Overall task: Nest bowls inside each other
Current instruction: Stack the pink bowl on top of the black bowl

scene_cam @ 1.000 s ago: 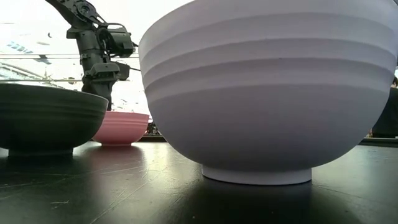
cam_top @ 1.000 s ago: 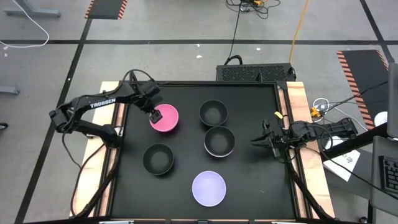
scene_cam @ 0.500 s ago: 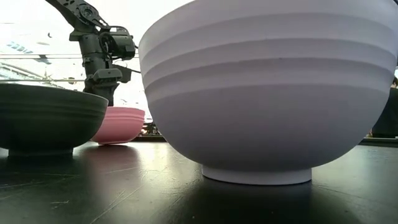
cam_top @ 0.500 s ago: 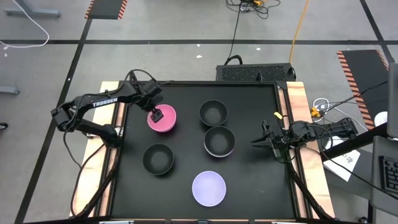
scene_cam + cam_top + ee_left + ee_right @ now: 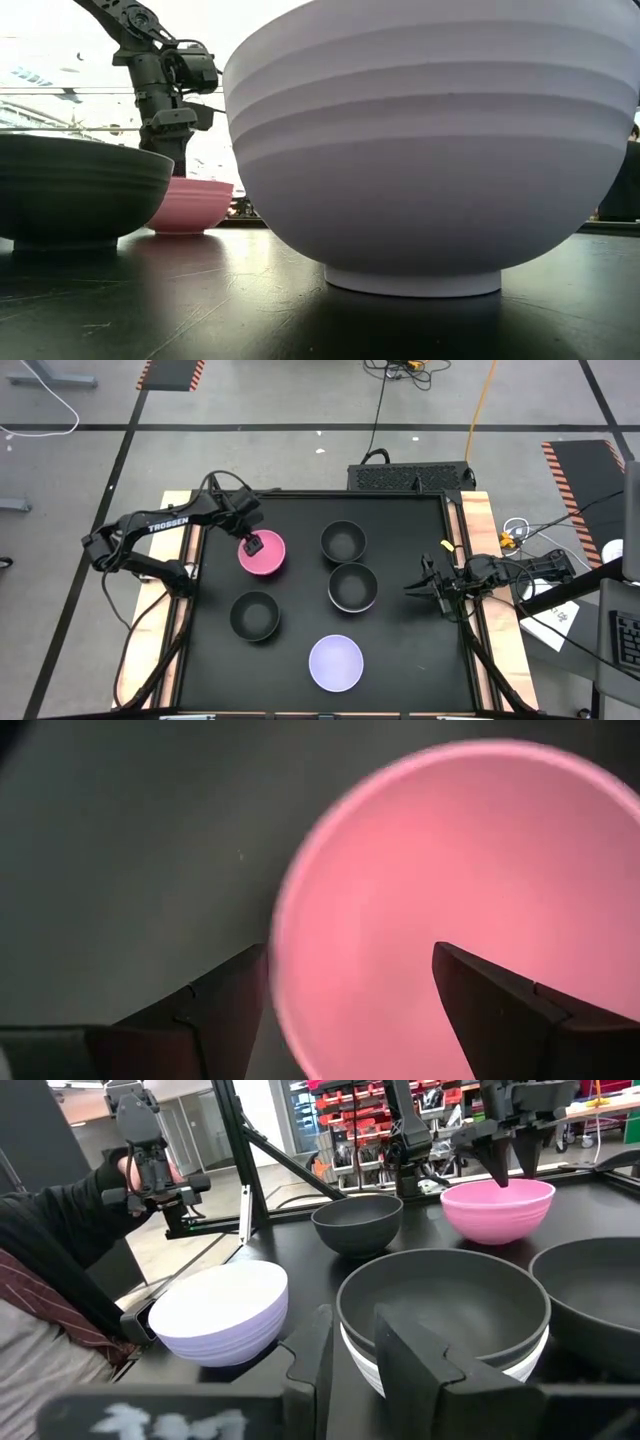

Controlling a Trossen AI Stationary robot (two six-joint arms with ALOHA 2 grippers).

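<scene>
Your left pincer [image 5: 251, 544] hangs over the far-left rim of the pink bowl [image 5: 264, 554], its fingers [image 5: 215, 1010] spread wide with one outside the rim and one over the inside; whether they touch the rim you cannot tell. Just nearer you on the table [image 5: 400, 650] sits a black bowl [image 5: 254, 614], apart from the pink one. Toward the middle, the lavender bowl [image 5: 335, 662] stands alone at the front edge. Behind it a black bowl nested in a white one [image 5: 352, 587] sits just in front of another black bowl [image 5: 343, 541]. Your right pincer [image 5: 414, 587] waits low at the table's right side, pointing at the nested pair, its fingers [image 5: 420, 1370] partly closed on nothing.
</scene>
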